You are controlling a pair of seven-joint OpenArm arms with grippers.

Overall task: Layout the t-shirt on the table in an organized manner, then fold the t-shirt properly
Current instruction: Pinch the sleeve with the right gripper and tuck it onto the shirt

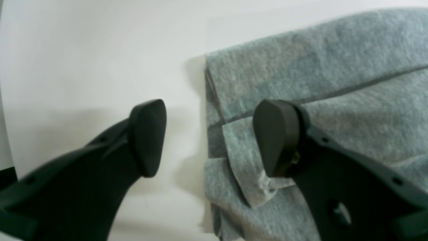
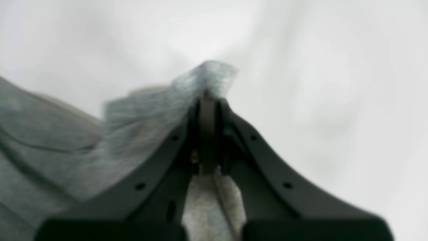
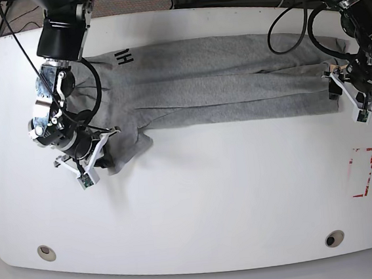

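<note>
The grey t-shirt (image 3: 220, 87) lies stretched left to right across the white table (image 3: 211, 196), folded lengthwise, with black lettering (image 3: 123, 56) at its left end. My right gripper (image 3: 101, 157) is at the shirt's lower left corner. In the right wrist view the right gripper (image 2: 207, 100) is shut on a pinch of t-shirt (image 2: 133, 134) fabric, lifted a little. My left gripper (image 3: 345, 98) is at the shirt's right end. In the left wrist view the left gripper (image 1: 210, 137) stands open astride the t-shirt (image 1: 317, 67) edge, one finger over cloth, the other over bare table (image 1: 83, 67).
A red-and-white rectangular mark (image 3: 362, 172) sits near the table's right edge. Two round metal grommets (image 3: 46, 252) (image 3: 334, 238) lie near the front edge. Cables and floor show beyond the table's far edge.
</note>
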